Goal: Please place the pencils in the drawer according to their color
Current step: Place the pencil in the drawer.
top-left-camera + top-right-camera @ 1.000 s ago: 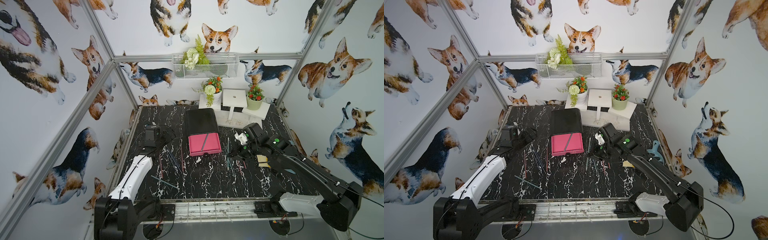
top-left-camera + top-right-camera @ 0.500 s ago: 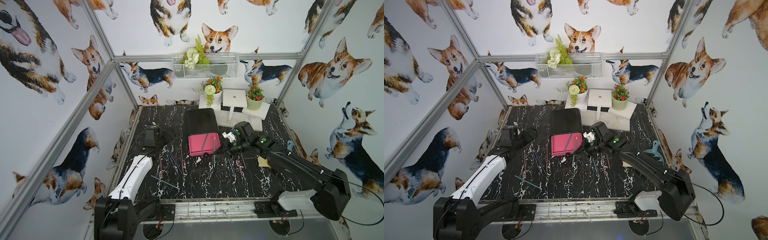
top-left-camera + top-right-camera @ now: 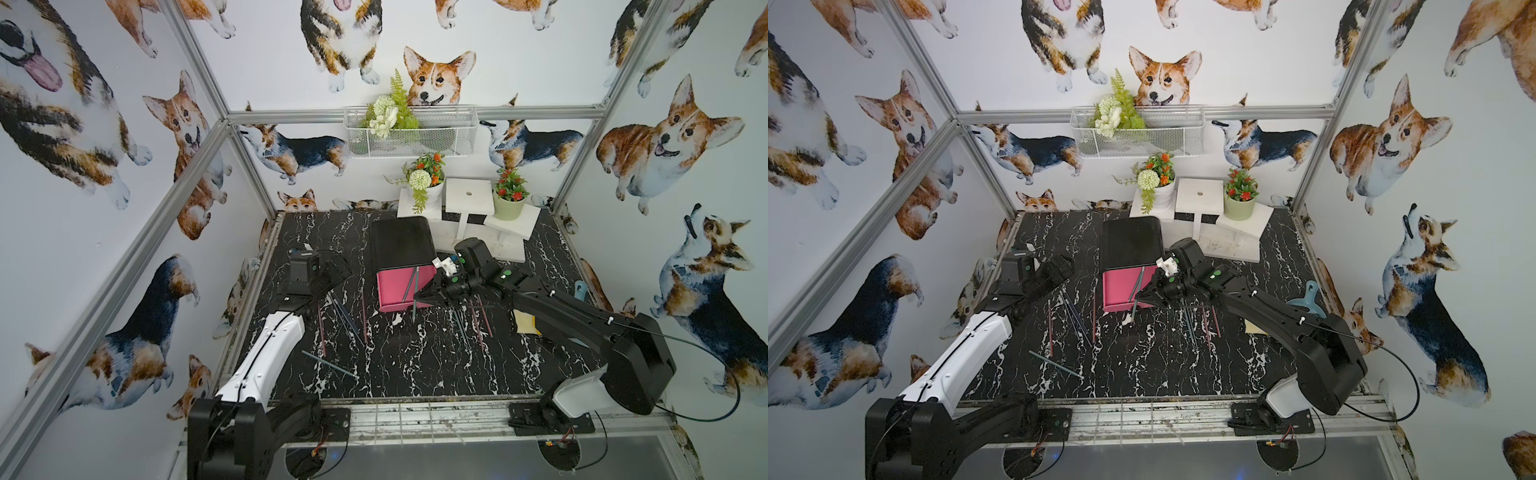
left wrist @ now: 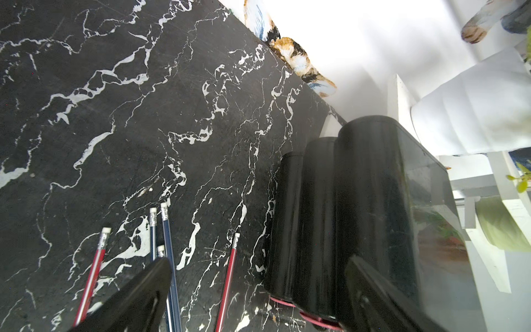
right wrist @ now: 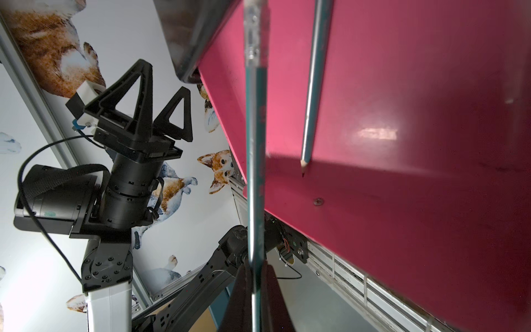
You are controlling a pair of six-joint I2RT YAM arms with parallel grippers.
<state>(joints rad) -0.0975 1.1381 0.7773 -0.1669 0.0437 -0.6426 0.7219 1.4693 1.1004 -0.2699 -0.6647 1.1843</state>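
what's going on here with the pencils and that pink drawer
The right gripper is shut on a green pencil at the front edge of the open pink drawer, where another green pencil already lies. The left gripper hangs open above red and blue pencils on the table. More pencils lie loose near the right arm.

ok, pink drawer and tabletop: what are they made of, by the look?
Pink drawer: probably glossy plastic or lacquered board. It is smooth and uniform in colour, with a soft light reflection and one screw head. Tabletop: black marble look, white veins, fine scratches. Stone or printed laminate, cannot tell.
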